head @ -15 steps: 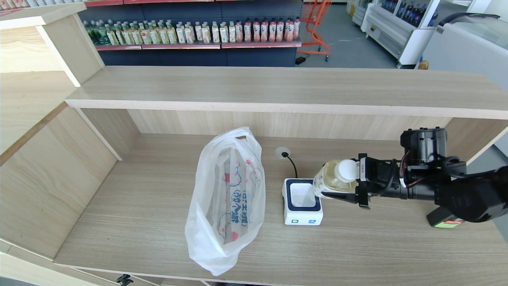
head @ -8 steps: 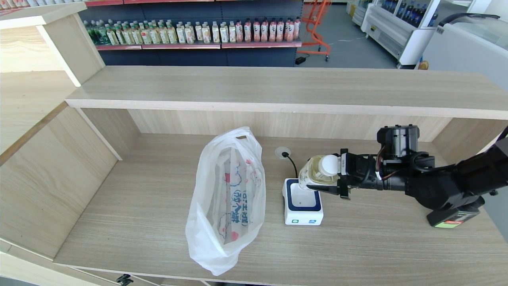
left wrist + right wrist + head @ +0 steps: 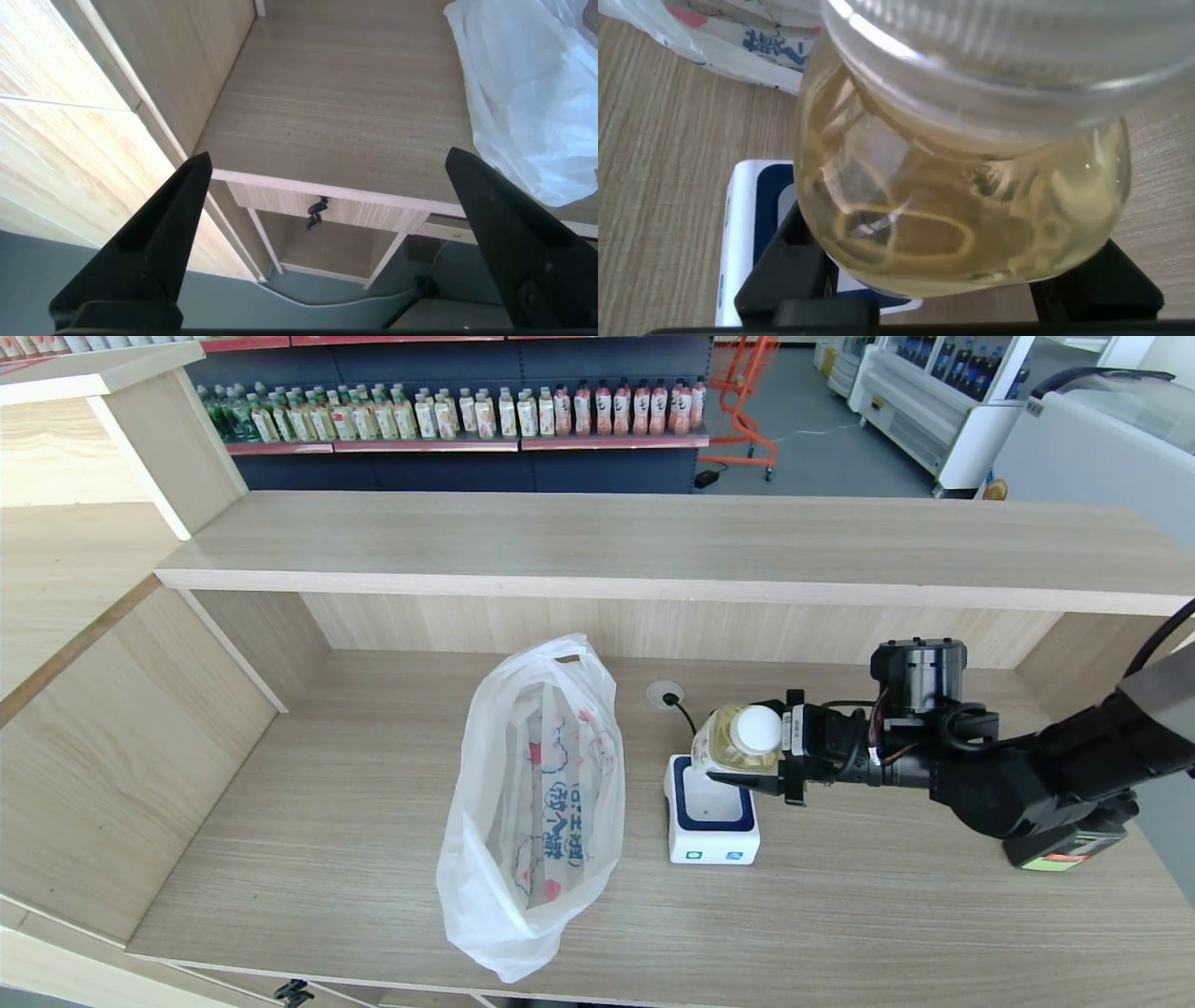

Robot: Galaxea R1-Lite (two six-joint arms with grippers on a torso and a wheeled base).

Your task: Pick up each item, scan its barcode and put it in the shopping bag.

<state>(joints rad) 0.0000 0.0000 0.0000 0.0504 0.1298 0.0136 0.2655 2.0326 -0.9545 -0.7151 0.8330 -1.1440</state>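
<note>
- My right gripper (image 3: 767, 753) is clamped on the bottle (image 3: 733, 742), fingers pinching its shoulder just below the white cap.
- The bottle hangs over the far right corner of the scanner (image 3: 711, 817), clear of it. From my wrist I look down through the pale liquid (image 3: 962, 187) to the scanner's blue-rimmed window (image 3: 752, 219).
- Its long axis runs close to upright, slightly tilted: cap up towards my wrist, base down at the window.
- The shopping bag (image 3: 532, 803) lies to my left of the scanner, just beside it and not touching. So the drop, I judge, means carrying leftwards across the scanner.
- My left gripper (image 3: 329, 187) is spread wide with nothing in it, hanging off the counter's near edge by the bag's lower end (image 3: 533, 103).
- The right arm has the bottle and is nearer the scanner; the left is nearer the bag.
</note>
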